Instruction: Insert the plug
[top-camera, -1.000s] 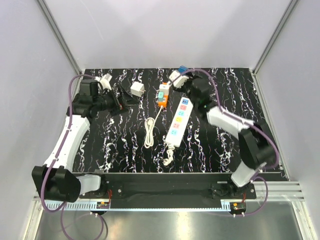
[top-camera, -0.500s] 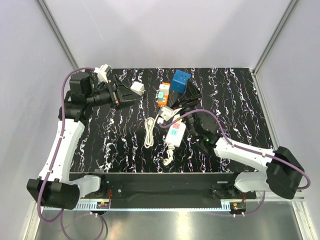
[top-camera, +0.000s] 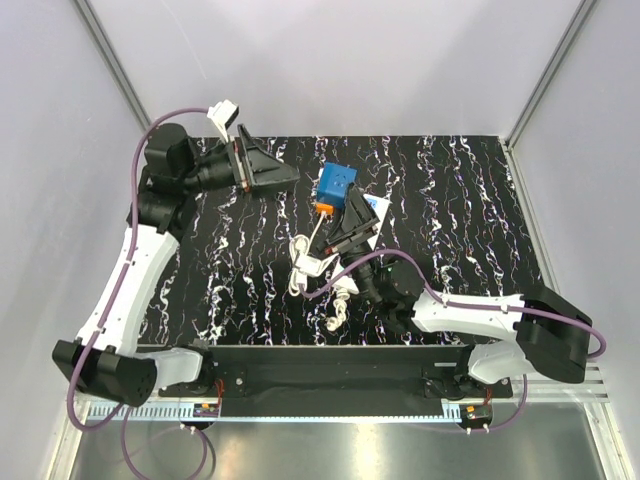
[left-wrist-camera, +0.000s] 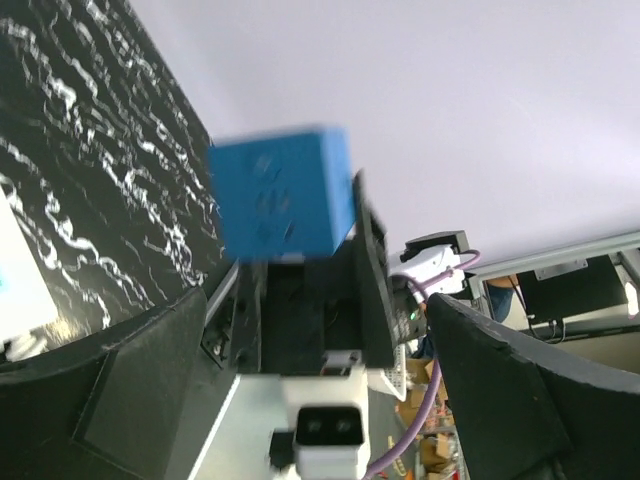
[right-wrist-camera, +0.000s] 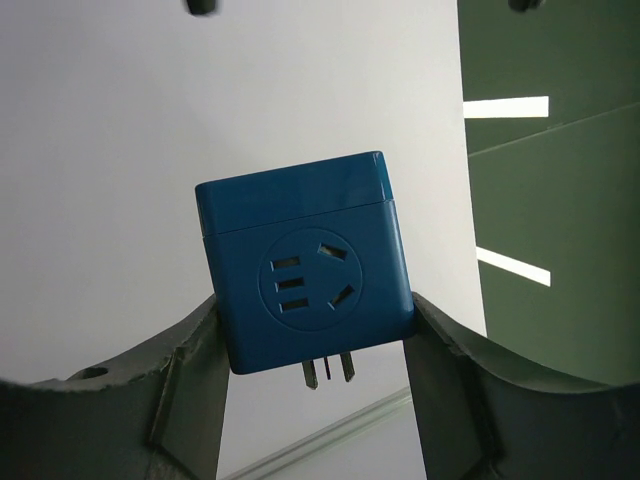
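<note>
right gripper (top-camera: 338, 198) is clamped on the plug (top-camera: 337, 184), its two dark fingers (right-wrist-camera: 185, 385) pressing opposite sides of the blue cube, socket face toward the wrist camera, metal prongs (right-wrist-camera: 330, 370) poking out below. it hangs raised above the black marbled table (top-camera: 470, 200), with an orange plug (top-camera: 322, 208) and a white cable (top-camera: 299, 268) lying beneath. left gripper (top-camera: 272, 176), jaws wide apart and holding nothing, points toward the cube from the left
</note>
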